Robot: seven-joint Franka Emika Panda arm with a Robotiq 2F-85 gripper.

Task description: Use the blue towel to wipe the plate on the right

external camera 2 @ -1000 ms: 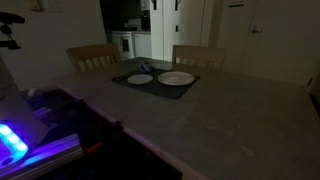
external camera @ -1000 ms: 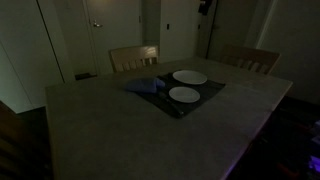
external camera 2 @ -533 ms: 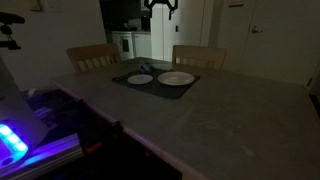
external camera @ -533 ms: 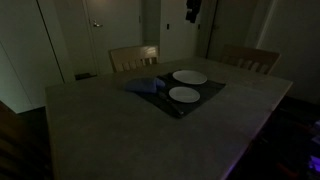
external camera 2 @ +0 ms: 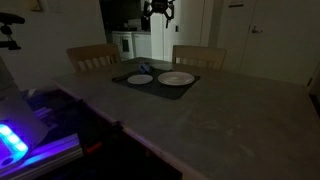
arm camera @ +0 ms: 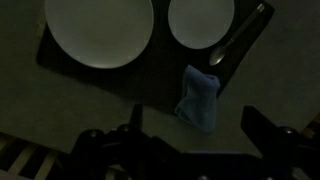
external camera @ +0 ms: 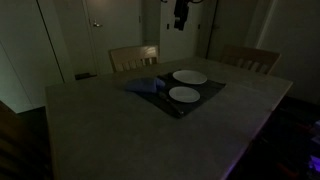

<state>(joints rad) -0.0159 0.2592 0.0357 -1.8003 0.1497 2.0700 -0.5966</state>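
Note:
Two white plates lie side by side on a black mat [arm camera: 150, 85]. In the wrist view, the plate [arm camera: 200, 22] on the right looks smaller than the left plate [arm camera: 98, 30]. A spoon [arm camera: 238, 38] lies at its right edge. The blue towel [arm camera: 198, 98] lies bunched on the mat just below that right plate, and shows in an exterior view [external camera: 148, 86] at the mat's left end. My gripper [arm camera: 198, 135] hangs open and empty high above the mat, also seen in both exterior views [external camera: 181, 15] [external camera 2: 158, 12].
The mat sits toward the far side of a large grey table [external camera: 110, 130]. Two wooden chairs [external camera: 133, 58] [external camera: 250, 60] stand behind that side. Chair slats [arm camera: 20, 155] show at the wrist view's lower left. A lit blue device [external camera 2: 15, 140] sits beside the table.
My gripper has come into fuller view at the top of both exterior views, moving sideways and a little lower over the mat. Plates, spoon and towel have not moved.

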